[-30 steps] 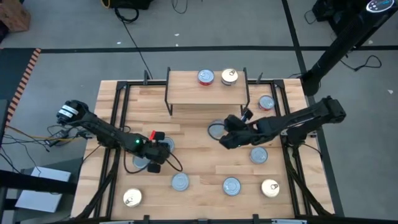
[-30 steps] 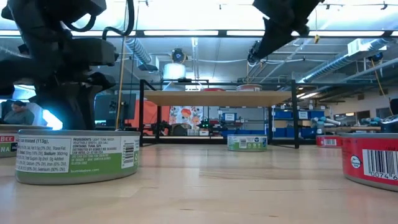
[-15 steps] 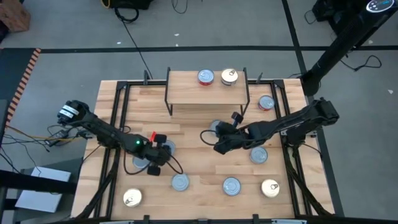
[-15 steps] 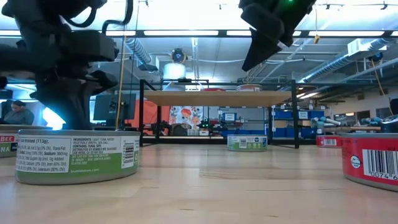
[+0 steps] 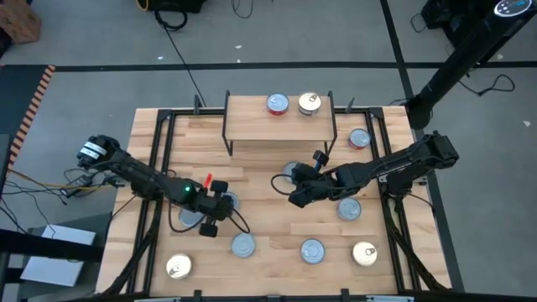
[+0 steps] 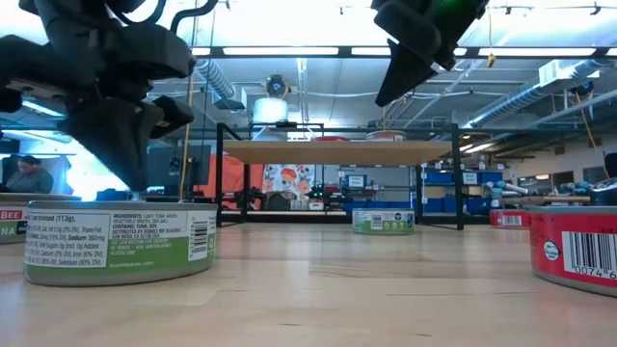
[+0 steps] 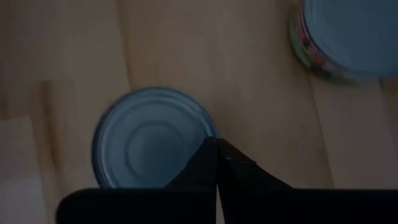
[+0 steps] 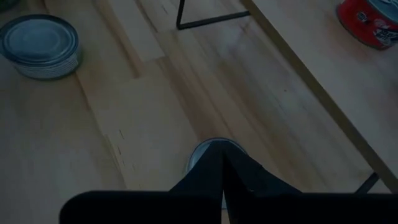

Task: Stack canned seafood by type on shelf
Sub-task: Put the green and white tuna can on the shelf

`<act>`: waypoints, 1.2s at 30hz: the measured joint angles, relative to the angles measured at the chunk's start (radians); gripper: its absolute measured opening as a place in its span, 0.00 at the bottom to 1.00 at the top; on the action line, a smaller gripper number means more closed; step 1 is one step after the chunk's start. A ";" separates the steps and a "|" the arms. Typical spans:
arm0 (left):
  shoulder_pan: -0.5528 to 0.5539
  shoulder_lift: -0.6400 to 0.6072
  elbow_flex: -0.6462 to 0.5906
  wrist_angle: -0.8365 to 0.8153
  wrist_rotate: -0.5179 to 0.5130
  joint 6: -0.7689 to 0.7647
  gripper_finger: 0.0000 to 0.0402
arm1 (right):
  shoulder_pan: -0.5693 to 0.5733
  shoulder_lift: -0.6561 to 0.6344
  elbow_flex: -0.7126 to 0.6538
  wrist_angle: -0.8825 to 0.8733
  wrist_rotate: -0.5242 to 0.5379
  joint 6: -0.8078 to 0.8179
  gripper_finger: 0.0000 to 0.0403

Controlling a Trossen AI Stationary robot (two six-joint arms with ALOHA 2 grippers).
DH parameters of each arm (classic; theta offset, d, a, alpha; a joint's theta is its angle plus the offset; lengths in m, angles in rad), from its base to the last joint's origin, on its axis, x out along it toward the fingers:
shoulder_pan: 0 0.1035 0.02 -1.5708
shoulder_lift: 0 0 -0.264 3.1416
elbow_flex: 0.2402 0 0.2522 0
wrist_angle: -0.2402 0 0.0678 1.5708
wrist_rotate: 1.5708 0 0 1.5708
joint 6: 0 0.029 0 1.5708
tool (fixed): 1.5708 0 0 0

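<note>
Two tins sit on the shelf (image 5: 279,117), a pale wood board on thin black wire legs at the far middle of the slatted table (image 5: 260,189): a red-sided tin (image 5: 278,103) and a gold tin (image 5: 310,102) just beside it. The table is light butcher-block wood with a black metal frame, set on a grey floor crossed by dark tape lines and loose cables. From table height the room behind is a workshop with strip lights, ducting and blue shelving; a person (image 6: 29,176) sits far off.

The other tins lie flat on the table, all low round discs. A second red tin (image 5: 359,138) is beside the shelf's right legs. Silver-blue ones lie at (image 5: 242,245), (image 5: 312,250) and (image 5: 349,208), with gold tops near the front corners (image 5: 179,267) (image 5: 364,252). One with a green paper label (image 6: 120,241) stands close to the low camera.

The left gripper (image 5: 215,210) hangs low over a silver tin (image 7: 152,138), fingers closed together, holding nothing. The right gripper (image 5: 299,191) hovers before the shelf, above a half-hidden silver tin (image 8: 214,152); its fingers also meet in a closed point, empty.
</note>
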 joint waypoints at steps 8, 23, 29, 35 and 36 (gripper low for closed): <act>-0.035 0.026 0.000 -0.041 -0.025 0.068 0.14 | 0.000 0.000 0.000 0.000 0.000 -0.006 0.04; -0.046 0.089 0.002 -0.045 -0.122 0.071 0.05 | 0.000 0.000 0.000 0.000 0.000 -0.017 0.03; -0.045 0.090 0.021 -0.063 -0.112 0.096 0.01 | 0.000 0.000 0.000 0.000 0.001 -0.024 0.02; -0.034 0.063 0.071 -0.072 -0.062 0.121 0.00 | 0.000 0.000 0.000 0.000 0.001 -0.025 0.03; -0.027 0.061 0.079 -0.071 -0.058 0.121 0.00 | 0.000 0.000 0.000 -0.001 0.001 -0.025 0.03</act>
